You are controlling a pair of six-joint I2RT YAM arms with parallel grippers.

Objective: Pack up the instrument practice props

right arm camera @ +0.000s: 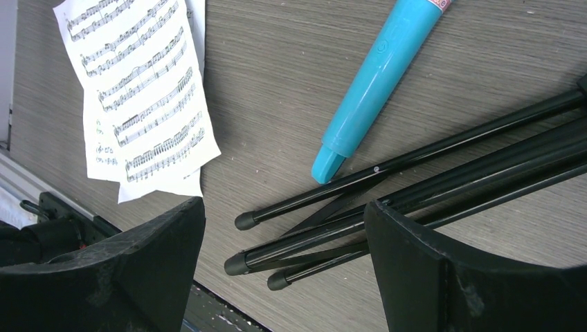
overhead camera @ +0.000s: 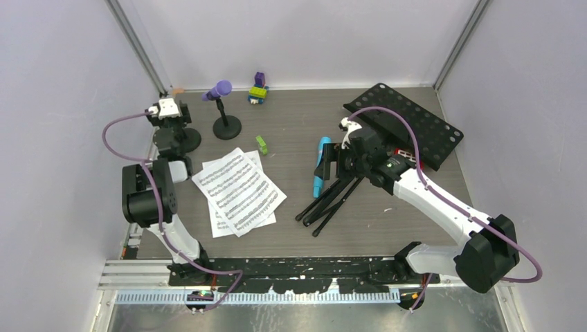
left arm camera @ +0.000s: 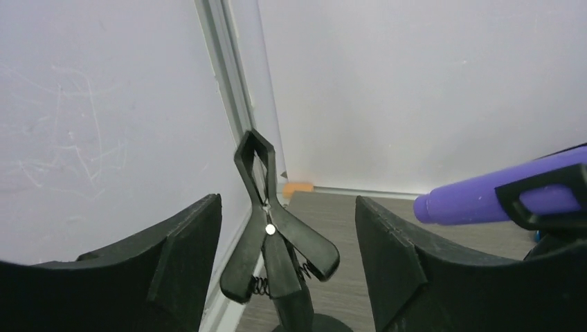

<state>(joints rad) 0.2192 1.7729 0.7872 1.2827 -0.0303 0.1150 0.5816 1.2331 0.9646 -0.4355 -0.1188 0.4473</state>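
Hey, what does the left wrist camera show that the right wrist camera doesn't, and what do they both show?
Left wrist only: an empty mic holder with its spring clip upright, the purple mic at the right edge, and an orange tab in the wall corner.
Right wrist only: the cyan recorder, the sheet music, and the folded tripod legs lying flat.
Both: only the wood-grain table; no prop clearly appears in both.
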